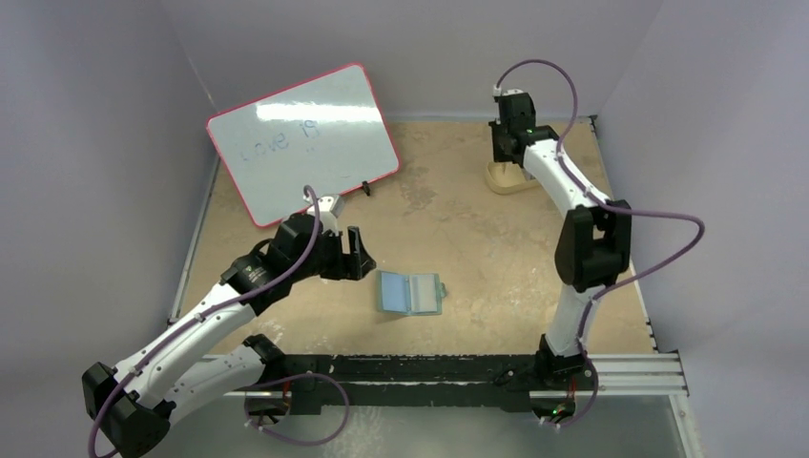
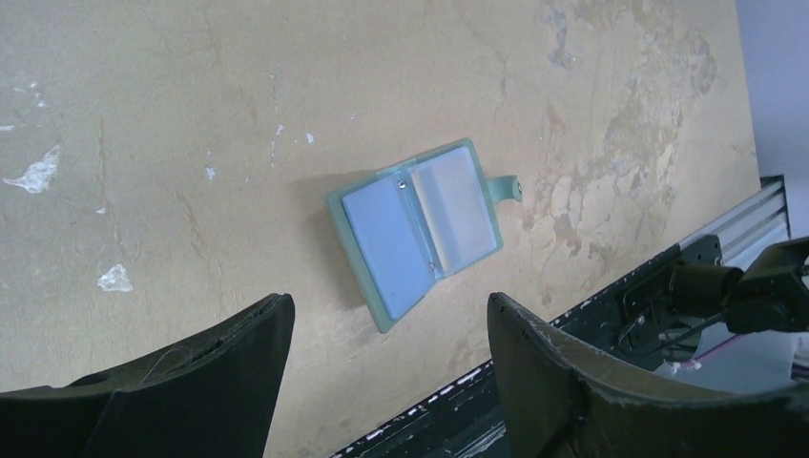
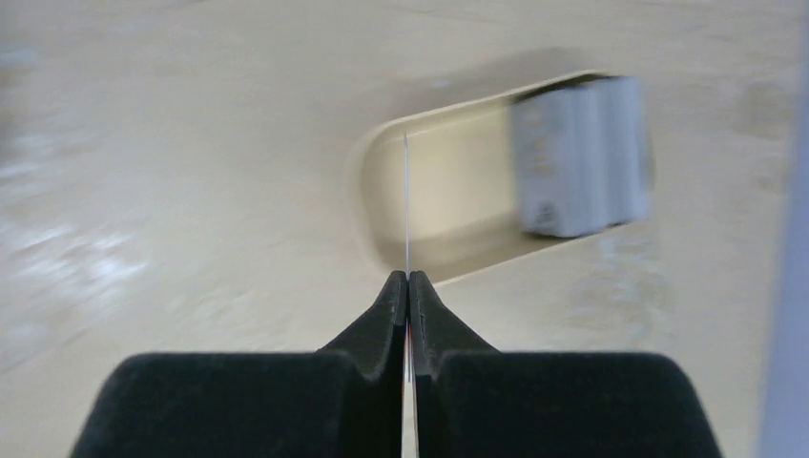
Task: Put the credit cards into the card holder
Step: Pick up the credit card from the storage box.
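The card holder (image 1: 410,293) lies open on the table, its light blue pockets facing up; it also shows in the left wrist view (image 2: 415,229). My left gripper (image 1: 361,256) hangs open and empty above the table, just left of the holder (image 2: 389,301). My right gripper (image 1: 506,157) is at the far right, over the tan tray (image 1: 496,183). It is shut (image 3: 408,277) on one thin credit card (image 3: 405,191), seen edge-on as a fine line sticking out past the fingertips. Other cards (image 3: 582,157), grey-white and blurred, lie in the tray (image 3: 439,191).
A red-framed whiteboard (image 1: 300,143) leans at the back left. A black rail (image 1: 429,367) runs along the near table edge, also visible in the left wrist view (image 2: 668,286). Grey walls close in the table on three sides.
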Controlling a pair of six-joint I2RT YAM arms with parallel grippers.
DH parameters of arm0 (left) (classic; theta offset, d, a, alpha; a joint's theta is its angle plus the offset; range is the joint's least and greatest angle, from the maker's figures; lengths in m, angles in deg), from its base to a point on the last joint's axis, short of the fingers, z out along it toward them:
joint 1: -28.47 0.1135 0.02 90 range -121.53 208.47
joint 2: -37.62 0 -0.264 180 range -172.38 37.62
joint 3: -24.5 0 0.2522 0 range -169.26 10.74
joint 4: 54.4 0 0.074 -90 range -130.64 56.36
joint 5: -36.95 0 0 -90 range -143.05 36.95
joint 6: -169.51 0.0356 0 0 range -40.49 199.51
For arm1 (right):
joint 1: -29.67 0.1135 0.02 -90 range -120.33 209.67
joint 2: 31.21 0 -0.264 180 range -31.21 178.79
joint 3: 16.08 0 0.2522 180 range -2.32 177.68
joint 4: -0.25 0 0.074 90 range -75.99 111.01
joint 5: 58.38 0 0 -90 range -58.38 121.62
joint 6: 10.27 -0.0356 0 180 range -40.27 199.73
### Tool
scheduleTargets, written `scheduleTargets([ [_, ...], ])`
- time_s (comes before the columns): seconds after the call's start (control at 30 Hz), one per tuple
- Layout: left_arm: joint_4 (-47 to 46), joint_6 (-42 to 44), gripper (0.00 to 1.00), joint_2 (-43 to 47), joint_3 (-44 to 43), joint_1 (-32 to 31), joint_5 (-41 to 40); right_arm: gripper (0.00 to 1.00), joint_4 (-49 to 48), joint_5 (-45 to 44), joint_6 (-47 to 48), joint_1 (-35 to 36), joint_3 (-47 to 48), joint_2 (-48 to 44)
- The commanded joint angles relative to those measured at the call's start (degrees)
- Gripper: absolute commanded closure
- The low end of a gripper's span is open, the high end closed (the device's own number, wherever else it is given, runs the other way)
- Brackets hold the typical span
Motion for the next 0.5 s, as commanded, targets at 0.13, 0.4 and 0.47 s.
scheduleTargets([
  [0.13,-0.84,-10.11,0.28,1.52,-4.46,-0.01,-7.65,1.0,-19.18,31.53,-17.36,7.37,-23.56,-21.52],
  [0.4,-11.86,-20.11,0.31,6.0,-0.7,-0.01,-6.21,1.0,-45.58,46.21,-38.08,14.52,-46.19,-33.33],
  [0.47,-15.14,-22.21,0.31,6.25,0.5,-0.02,-6.7,1.0,-50.29,49.19,-41.82,17.36,-48.78,-34.56],
])
